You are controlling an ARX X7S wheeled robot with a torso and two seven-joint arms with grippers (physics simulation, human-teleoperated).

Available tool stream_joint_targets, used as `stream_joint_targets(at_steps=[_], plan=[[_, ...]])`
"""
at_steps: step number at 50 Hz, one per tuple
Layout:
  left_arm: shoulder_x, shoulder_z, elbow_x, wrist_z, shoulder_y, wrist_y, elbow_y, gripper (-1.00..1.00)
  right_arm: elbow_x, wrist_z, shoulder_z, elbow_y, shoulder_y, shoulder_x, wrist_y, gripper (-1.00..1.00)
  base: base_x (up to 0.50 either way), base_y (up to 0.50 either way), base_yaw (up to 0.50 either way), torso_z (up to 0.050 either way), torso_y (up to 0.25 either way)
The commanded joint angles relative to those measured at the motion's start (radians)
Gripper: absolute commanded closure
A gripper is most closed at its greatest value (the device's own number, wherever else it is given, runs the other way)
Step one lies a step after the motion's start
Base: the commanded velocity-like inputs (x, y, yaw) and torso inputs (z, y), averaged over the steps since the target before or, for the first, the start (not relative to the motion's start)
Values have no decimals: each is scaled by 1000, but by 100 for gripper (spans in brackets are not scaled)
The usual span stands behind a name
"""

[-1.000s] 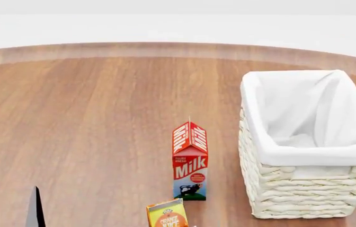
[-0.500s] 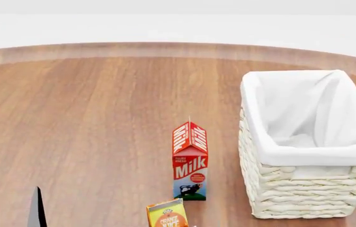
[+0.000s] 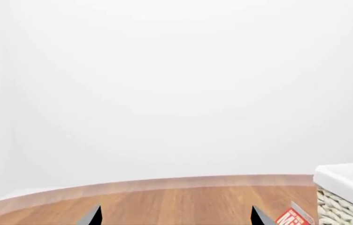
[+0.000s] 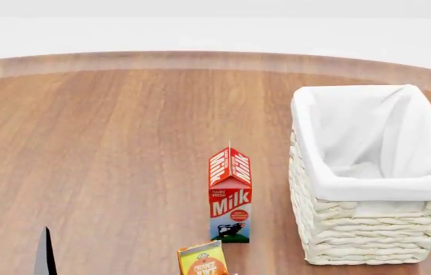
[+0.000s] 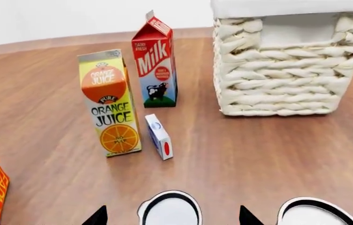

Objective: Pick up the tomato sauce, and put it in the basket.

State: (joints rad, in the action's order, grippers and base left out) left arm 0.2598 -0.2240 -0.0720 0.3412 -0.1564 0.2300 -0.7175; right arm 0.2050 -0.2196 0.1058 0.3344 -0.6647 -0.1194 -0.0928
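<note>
R tool (image 5: 171, 216) spread; white-topped can (image 5: 169, 206) seen between its tips, second can (image 5: 317, 212) just beside. Labels hidden, so can't tell which is tomato sauce. Beyond on tabletop (image 5: 239, 154): basket (image 5: 281, 70), milk carton (image 5: 156, 61) near it. L tool (image 3: 175, 216) spread too.

Bright even light, sharp renders (shadows faint, no glare).

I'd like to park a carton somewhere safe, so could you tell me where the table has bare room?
The table is bare left of the milk carton. It is crowded near the juice carton, small box and basket.
</note>
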Motion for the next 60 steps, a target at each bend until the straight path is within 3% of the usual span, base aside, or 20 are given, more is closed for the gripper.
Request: stream_joint_targets(at_steps=[1,41,56,57,60], plan=[[9,-5,-6,9,1,0,0,-100,-10,9,-27,-67,37,-2,-22,-100,0,0,0,0,0],[33,-13,-27,38,8,-1,0,-100,-27,82,-95,-316,213,-4,-8,-100,0,0,0,0,0],[40,-22,-32,44,11,-4,8,-100,-10,111,-106,-277,219,-16,40,-100,0,0,0,0,0],[41,-21,-34,45,11,-3,7,-100,-5,120,-103,-244,210,-18,58,100,0,0,0,0,0],[43,-22,-35,46,11,-3,6,-100,-12,108,-111,-317,227,-11,-2,100,0,0,0,0,0]])
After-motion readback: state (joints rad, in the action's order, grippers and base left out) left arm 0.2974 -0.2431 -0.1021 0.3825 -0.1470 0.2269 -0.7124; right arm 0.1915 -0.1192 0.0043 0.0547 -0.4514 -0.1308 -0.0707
